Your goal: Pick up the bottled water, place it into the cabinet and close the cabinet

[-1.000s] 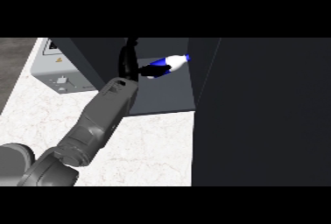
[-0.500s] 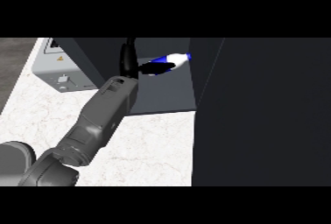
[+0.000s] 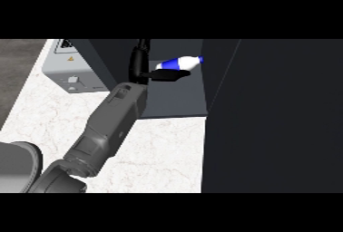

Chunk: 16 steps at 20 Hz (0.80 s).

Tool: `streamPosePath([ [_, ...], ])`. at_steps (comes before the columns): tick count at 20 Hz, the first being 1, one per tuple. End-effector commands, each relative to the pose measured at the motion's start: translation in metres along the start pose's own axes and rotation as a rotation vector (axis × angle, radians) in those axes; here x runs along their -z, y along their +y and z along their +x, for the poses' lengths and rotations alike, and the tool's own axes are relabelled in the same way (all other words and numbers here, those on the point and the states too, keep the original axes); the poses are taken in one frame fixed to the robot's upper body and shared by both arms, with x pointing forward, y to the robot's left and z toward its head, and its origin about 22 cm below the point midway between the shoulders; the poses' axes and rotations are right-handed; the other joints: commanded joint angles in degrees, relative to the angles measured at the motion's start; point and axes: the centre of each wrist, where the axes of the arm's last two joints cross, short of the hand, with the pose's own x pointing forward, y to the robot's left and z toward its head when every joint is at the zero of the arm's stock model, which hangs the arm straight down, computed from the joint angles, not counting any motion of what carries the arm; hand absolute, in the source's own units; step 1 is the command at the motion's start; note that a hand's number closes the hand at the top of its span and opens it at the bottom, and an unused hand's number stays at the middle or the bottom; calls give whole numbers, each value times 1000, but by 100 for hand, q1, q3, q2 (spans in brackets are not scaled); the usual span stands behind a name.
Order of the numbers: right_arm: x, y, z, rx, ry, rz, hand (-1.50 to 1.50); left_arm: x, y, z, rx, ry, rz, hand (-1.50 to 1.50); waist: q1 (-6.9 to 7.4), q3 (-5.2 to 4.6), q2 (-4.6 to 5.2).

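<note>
Nearest, along the near edge of the worktop (image 3: 161,149): pale marbled stone, crossed by a grey forearm (image 3: 110,127) slanting up from the lower left corner. Ends in the left hand (image 3: 161,75), black, reaching past the front edge of the cabinet (image 3: 174,97) floor. Shows fingers spread wide apart, not curled round anything. Just beyond, touching them or very nearly so: the water bottle (image 3: 179,63), white with a blue band. Lies on its side inside the cabinet, towards the back, probably laid that deep to leave room for shutting up. To the right, along the worktop's right edge: the dark cabinet door (image 3: 281,113), standing open, not yet closed. At the far left corner: a grey box-like appliance (image 3: 70,70), well apart from the bottle. No sign of the right hand anywhere.
</note>
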Motion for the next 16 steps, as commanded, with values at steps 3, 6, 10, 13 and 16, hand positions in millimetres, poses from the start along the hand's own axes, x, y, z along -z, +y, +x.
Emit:
streamPosePath([
  [3, 1, -6, 3, 1, -15, -25, -150, -14, 39, -22, -71, -16, 27, -150, 197, -32, -64],
  [6, -5, -4, 12, -1, 18, -36, -150, -21, 19, -18, -104, -11, -23, -150, 338, -31, -137],
  [10, 0, -1, 5, 0, 14, -46, -150, -39, 30, -32, -131, -20, -29, -150, 427, -33, -137],
  [13, -10, -2, 11, 10, 28, -55, -150, -33, 17, -17, -200, -10, -64, -150, 489, -32, -187],
  [16, -8, -9, 6, -15, 17, -72, -150, -36, 20, -5, -251, -17, -91, -150, 543, -27, -195],
])
